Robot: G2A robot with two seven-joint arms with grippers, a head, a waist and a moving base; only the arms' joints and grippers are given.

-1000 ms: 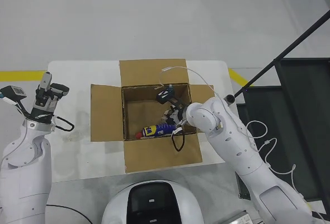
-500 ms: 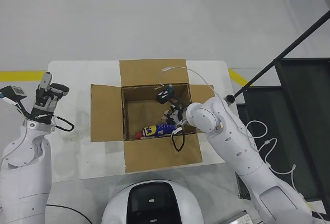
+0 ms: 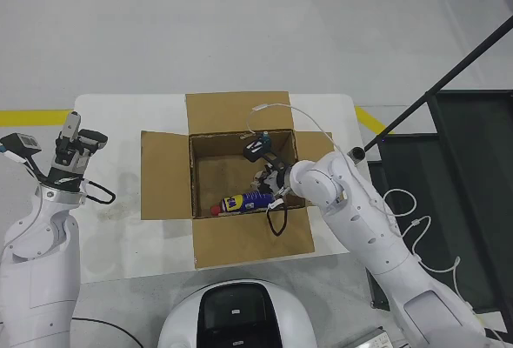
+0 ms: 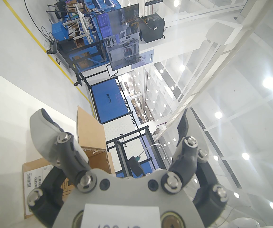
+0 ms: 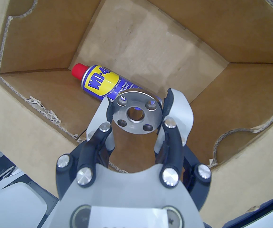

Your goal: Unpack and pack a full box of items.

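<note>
right hand (image 5: 140, 103) clamps round grey metal disc (image 5: 136, 119) inside brown cardboard box (image 5: 150, 36), 5 o'clock corner; left hand (image 4: 112, 119) spread open.

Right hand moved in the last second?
No. In the top view the right hand stays put relative to the box rim, beside the spray can, shut on a metal disc.

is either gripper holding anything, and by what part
The right gripper holds a round metal disc, pinched by opposite edges of its rim. The left gripper is open and empty.
</note>
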